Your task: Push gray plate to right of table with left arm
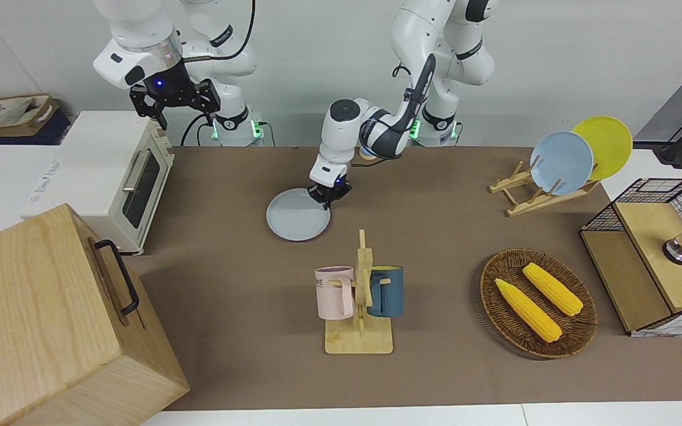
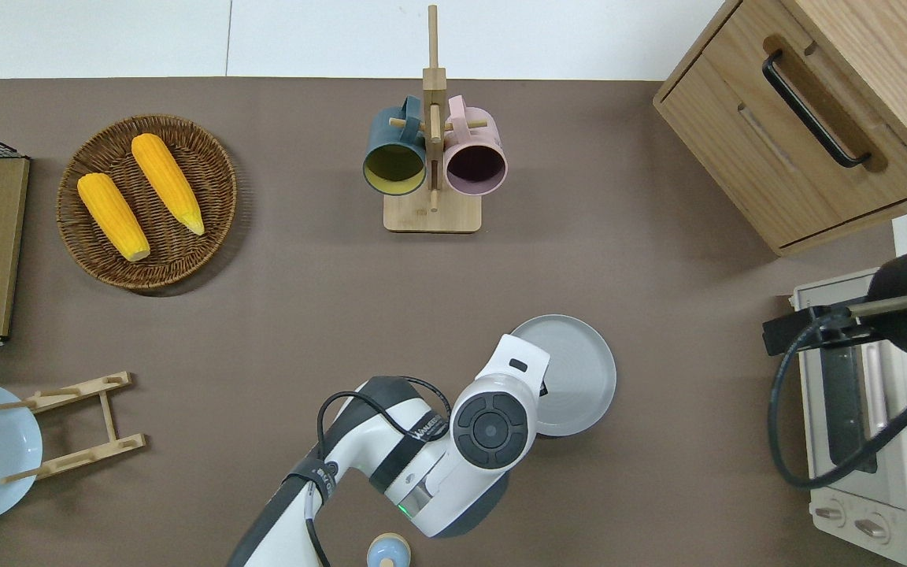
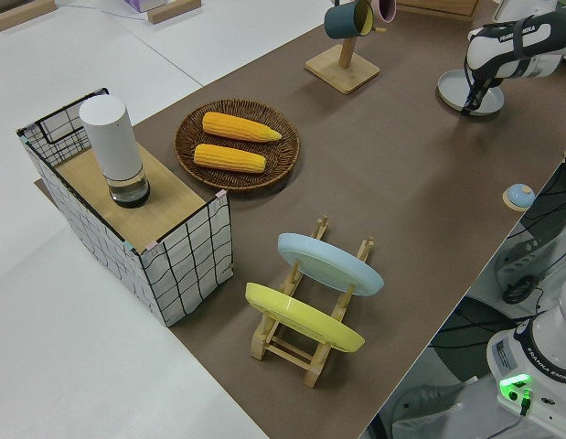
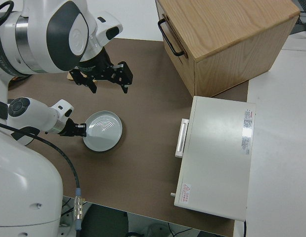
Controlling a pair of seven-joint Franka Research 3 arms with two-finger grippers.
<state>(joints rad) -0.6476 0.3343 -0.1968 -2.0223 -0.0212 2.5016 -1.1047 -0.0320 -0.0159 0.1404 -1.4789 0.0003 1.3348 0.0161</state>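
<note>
Front view: brown matte counter (image 1: 436, 367) with white surrounds, pale wall behind the robots. Left gripper (image 1: 328, 197) is down at the rim of the gray plate (image 1: 295, 218), on the edge toward the left arm's end; jaws look nearly together, but I cannot tell for sure. The plate lies flat, mid-counter, nearer to the robots than the mug rack (image 1: 360, 307) with its pink mug (image 1: 335, 293) and blue mug (image 1: 387, 291). Right gripper (image 1: 174, 97) is parked, jaws apart. White toaster oven (image 1: 117, 177) and wooden drawer box (image 1: 51, 319) sit at the right arm's end. Wicker basket (image 1: 578, 337) with two corn cobs (image 1: 539, 299), plate rack (image 1: 539, 192) with sky-blue plate (image 1: 561, 163) and yellow plate (image 1: 607, 142), and a wire-sided crate (image 1: 660, 260) sit toward the left arm's end.

Overhead view: the left arm's wrist covers part of the plate; the rest of the plate shows toward the toaster oven. A small blue-capped object (image 2: 388, 551) sits at the counter edge nearest the robots.

Left side view: a white cylinder (image 3: 113, 146) stands on the crate's wooden shelf. White floor beside the counter.

Right side view: left gripper touches the plate rim; bare counter between plate and oven.
</note>
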